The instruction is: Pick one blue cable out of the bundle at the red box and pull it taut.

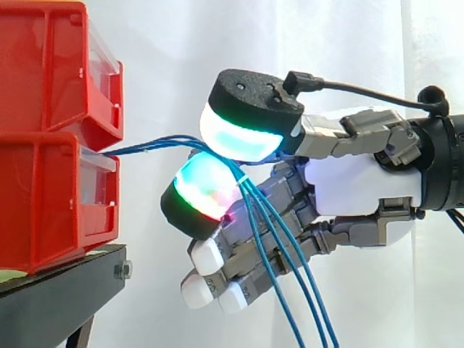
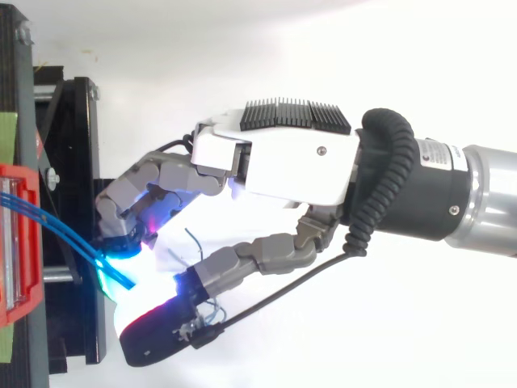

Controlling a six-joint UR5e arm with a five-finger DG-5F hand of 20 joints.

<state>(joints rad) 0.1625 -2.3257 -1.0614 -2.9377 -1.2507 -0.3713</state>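
My hand pinching blue cables beside the red box.
Cables sit between two glowing pads; from there they run near level into the box's front, free lengths hanging below my curled fingers. Black stand under the box.

Noted a black stand at the lower left of the side view, carrying a hex bolt on its near corner. Seen again from above as dark framing down the left side, with a green strip along the far left edge and a small screw on a rail. Recorded a white curtain as backdrop and an upper red bin at top left, fitted with a clear front panel.
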